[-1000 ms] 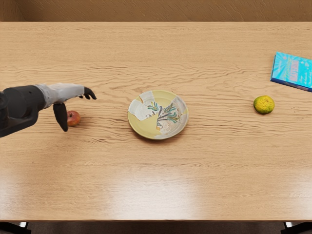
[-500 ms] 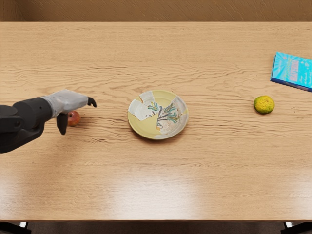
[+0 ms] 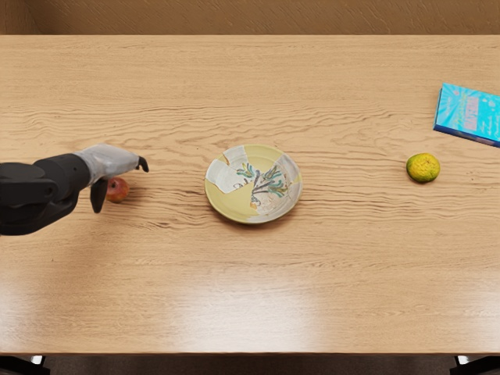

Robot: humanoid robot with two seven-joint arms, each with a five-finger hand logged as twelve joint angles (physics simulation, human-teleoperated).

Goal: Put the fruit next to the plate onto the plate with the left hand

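1. Red fruit (image 3: 119, 190) rests on the wooden surface (image 3: 250, 297), left of the plate (image 3: 223, 200) and apart from it.
2. The left hand (image 3: 109, 163) arches over it, fingers spread, not clasping.
3. Far right: a yellow-green citrus (image 3: 423, 167), then a blue book (image 3: 469, 114).

One plate (image 3: 216, 198), two fruits (image 3: 119, 190) (image 3: 423, 167), one book (image 3: 469, 114)

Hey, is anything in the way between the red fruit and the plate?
Nothing visible: only bare table lies between the red fruit and the plate. The left hand hovers right at the fruit.
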